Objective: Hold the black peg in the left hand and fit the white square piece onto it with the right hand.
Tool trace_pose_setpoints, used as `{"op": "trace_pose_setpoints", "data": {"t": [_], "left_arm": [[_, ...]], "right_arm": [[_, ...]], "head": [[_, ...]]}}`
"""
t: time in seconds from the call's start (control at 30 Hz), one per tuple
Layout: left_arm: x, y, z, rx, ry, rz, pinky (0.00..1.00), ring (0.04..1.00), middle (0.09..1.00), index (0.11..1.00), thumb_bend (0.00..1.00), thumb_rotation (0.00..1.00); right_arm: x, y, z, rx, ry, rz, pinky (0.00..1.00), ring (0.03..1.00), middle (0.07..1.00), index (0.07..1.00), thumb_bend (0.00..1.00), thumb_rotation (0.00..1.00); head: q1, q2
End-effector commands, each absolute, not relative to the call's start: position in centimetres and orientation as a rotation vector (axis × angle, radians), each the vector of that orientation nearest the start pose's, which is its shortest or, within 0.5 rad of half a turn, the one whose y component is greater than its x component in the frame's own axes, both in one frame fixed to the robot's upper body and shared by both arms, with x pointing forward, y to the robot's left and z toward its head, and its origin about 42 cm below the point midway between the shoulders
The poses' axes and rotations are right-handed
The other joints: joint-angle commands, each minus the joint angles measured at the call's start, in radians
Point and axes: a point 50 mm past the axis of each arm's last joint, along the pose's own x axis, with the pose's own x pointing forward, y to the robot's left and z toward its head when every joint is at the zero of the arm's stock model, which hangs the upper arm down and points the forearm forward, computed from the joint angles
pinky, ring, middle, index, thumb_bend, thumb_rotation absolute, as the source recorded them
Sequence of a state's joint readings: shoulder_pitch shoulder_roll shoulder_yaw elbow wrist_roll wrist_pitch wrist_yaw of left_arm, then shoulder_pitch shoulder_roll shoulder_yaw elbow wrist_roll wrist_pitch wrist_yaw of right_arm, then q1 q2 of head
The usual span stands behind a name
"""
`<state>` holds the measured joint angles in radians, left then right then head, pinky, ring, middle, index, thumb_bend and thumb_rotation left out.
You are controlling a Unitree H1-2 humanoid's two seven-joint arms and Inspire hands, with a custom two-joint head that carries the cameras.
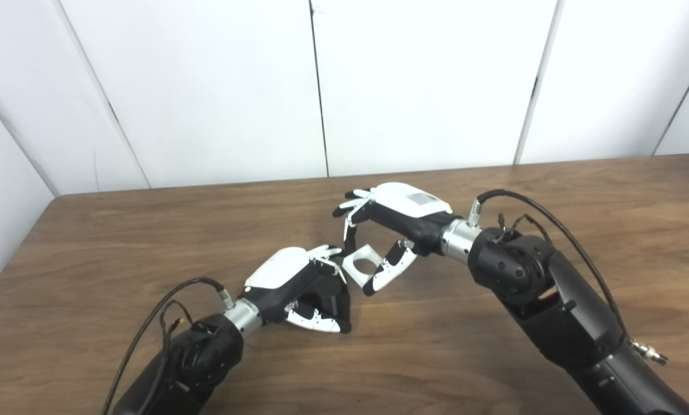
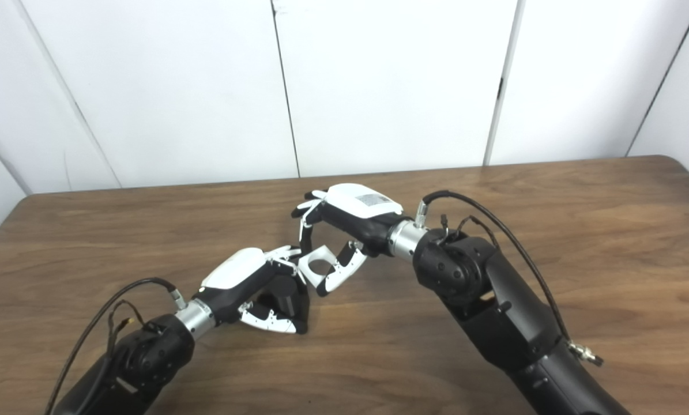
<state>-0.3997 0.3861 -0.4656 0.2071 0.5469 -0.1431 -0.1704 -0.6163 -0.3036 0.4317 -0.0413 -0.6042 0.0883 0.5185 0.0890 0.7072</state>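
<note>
Black peg (image 2: pixel 281 302) sits inside the curl of the left hand (image 1: pixel 298 285), a dark cylinder clamped between the fingers above it and the thumb below. Most of it is covered by that hand, so only part of its side shows, and the left eye view gives little more than a dark shape there. Whether its end touches the table cannot be told.

Just beside it, up and to the right, is the white square piece (image 1: pixel 362 264), a small frame with a round hole through its middle. It is tilted, with the hole facing partly toward the cameras, and it is off the table. The right hand (image 1: pixel 399 216) pinches it, a fingertip on its upper left edge and the thumb (image 1: pixel 391 268) along its lower right edge. The remaining fingers of that hand are curled loosely above. The piece's near corner comes close to the left hand's fingertips; contact between them cannot be made out, and the piece is not on the peg.

Both hands meet near the middle of the wooden table (image 1: pixel 580 190), the arms coming in from the bottom corners. White wall panels (image 1: pixel 425 86) stand behind the table's far edge.
</note>
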Motion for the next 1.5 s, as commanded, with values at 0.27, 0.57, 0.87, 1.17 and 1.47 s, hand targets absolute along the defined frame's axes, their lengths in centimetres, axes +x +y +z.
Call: {"op": "trace_pose_setpoints", "data": {"t": [0.27,0.57,0.87,1.17,1.47], "left_arm": [[37.3,24.3,11.2,1.234,-0.010,-0.670,0.92,0.968,0.938,0.495,0.52,0.08],[37.1,25.5,11.4,1.213,0.008,-0.648,0.92,0.970,0.938,0.494,0.52,0.08],[37.3,25.9,11.8,1.217,0.030,-0.670,0.95,0.985,0.955,0.581,0.75,0.24],[37.5,25.7,12.1,1.223,0.061,-0.680,0.96,0.997,0.965,0.667,0.90,0.31],[37.5,25.8,12.0,1.240,0.072,-0.691,0.96,0.992,0.959,0.654,0.85,0.29]], "right_arm": [[41.4,-12.5,29.6,-1.167,-0.503,0.687,1.00,0.973,0.874,0.481,0.52,0.14],[41.6,-12.3,29.6,-1.173,-0.503,0.692,1.00,0.974,0.874,0.481,0.52,0.14],[41.7,-12.2,29.5,-1.174,-0.494,0.696,1.00,0.975,0.875,0.481,0.52,0.14],[41.7,-12.4,29.6,-1.175,-0.496,0.693,1.00,0.975,0.874,0.481,0.52,0.14],[41.7,-12.6,29.6,-1.174,-0.498,0.690,1.00,0.975,0.873,0.481,0.52,0.14]], "head": [[0.013,0.002],[0.023,0.001],[0.021,0.004],[0.022,0.008],[0.029,0.012]]}}
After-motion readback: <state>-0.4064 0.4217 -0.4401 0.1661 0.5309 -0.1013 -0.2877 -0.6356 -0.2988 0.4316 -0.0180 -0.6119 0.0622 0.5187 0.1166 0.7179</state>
